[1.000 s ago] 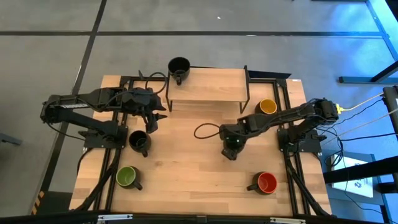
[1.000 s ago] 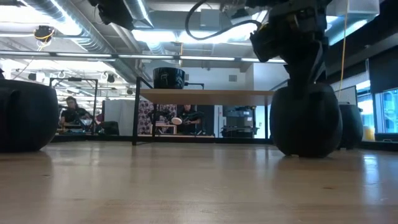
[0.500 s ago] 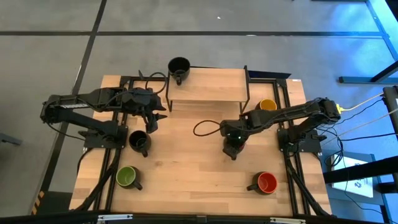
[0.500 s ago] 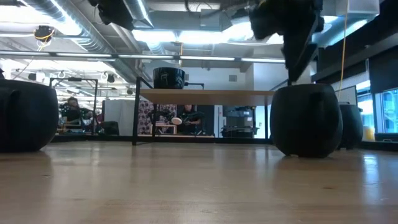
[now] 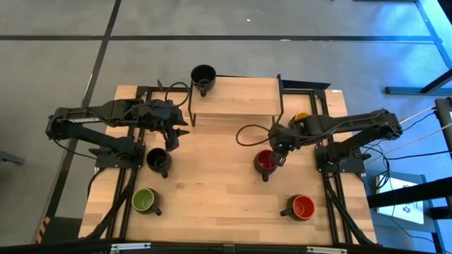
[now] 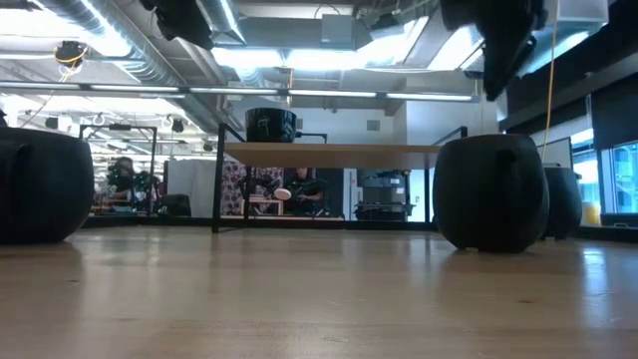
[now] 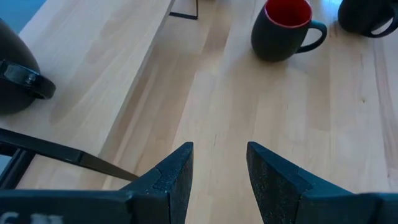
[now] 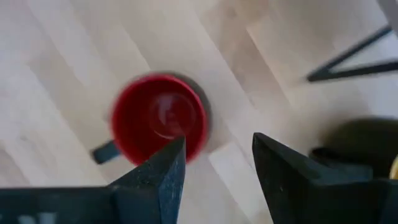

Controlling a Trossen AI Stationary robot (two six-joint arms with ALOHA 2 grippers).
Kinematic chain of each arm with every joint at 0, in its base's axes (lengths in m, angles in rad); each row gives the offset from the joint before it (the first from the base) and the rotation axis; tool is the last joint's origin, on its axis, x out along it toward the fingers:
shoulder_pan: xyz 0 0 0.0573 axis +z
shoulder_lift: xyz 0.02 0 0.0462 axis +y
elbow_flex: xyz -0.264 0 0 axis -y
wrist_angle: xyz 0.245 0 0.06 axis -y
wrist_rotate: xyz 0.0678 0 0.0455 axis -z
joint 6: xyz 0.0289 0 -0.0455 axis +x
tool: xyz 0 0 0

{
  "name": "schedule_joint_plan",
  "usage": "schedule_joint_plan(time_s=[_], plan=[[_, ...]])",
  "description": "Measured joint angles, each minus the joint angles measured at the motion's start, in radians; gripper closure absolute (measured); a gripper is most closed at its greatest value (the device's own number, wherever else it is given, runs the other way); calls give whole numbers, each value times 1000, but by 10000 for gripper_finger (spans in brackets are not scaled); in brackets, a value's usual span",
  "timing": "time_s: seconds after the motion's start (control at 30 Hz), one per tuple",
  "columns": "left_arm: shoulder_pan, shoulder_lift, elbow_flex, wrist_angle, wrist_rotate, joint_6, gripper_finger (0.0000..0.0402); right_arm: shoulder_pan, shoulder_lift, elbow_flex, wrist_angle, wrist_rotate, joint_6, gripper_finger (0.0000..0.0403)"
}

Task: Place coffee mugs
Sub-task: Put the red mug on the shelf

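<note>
At table centre: dark red mug (image 5: 265,161) stands free | right gripper (image 5: 281,146) at its 1 o'clock, fingers apart | left gripper (image 5: 176,134) apart, beside the shelf (image 5: 235,97).

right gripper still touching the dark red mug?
Apart. The high view shows the right gripper pulled back toward the shelf, off the dark red mug; the low view shows it raised clear above.

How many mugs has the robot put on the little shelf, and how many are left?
Done: one black mug stands on the shelf. In hand: nothing; the open right pincer hangs just beside the dark red mug, which sits on the table. The left pincer waits, open. Left on the table: dark red, orange-red, green, yellow and another black mug.
</note>
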Motion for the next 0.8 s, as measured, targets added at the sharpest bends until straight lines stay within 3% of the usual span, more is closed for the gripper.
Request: schedule_joint_plan(time_s=[0.3,0.8], plan=[[0,0,0,0,-6,-18,257,-53,6,-199,201,-110,148,230],[0,0,0,1,-7,-46,257,-118,21,-321,351,-136,186,230]])
